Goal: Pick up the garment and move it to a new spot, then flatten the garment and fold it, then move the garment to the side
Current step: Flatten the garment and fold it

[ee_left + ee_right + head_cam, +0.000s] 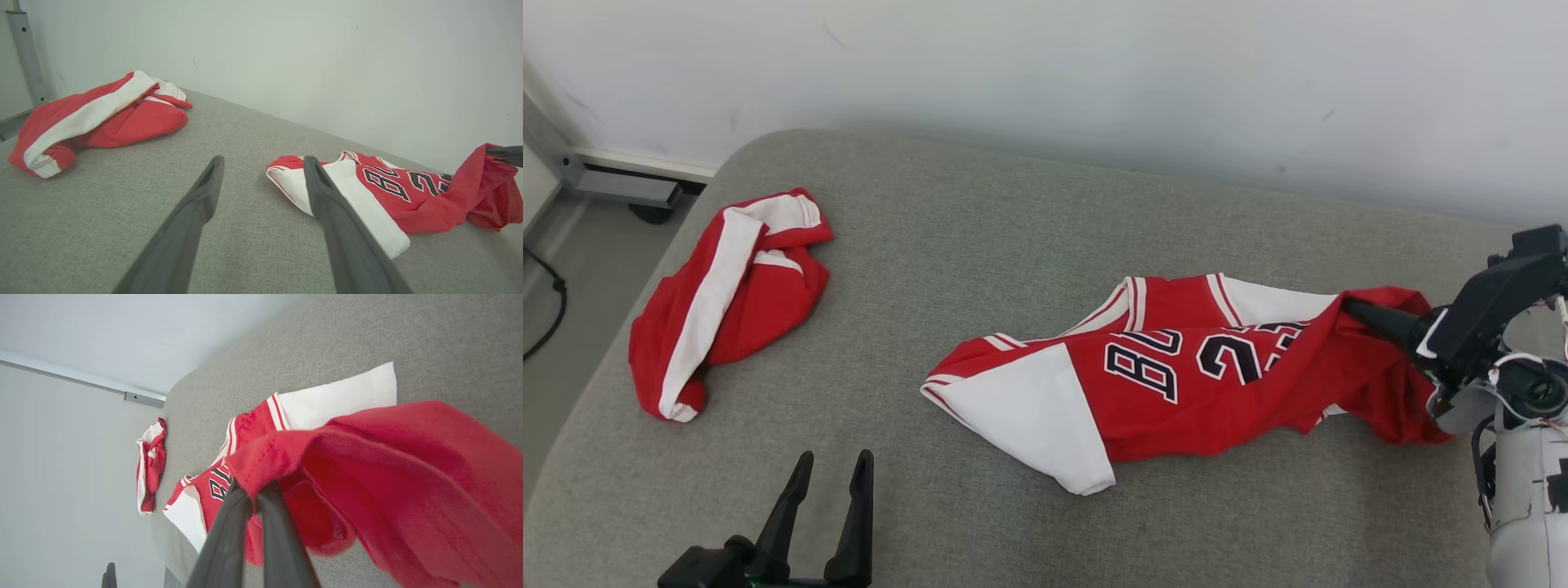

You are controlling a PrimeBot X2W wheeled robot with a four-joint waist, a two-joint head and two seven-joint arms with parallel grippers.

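Note:
The garment [1176, 384] is a red jersey with white panels and dark lettering. It lies crumpled across the middle-right of the grey padded surface [1013, 229]. My right gripper [1347, 306] is shut on the garment's red right-hand edge and holds that end slightly raised. In the right wrist view the red cloth [388, 457] drapes over the closed fingers [229, 539]. My left gripper [836, 459] stands open and holds nothing near the front edge, left of the garment. The left wrist view shows its spread fingers [196, 204] with the garment [392, 192] just beyond the right one.
A second red and white garment [727, 302] lies bunched at the surface's far left. A white wall [1094, 65] runs behind the surface. To the left, the floor holds a black cable [551, 302] and a metal base [621, 184].

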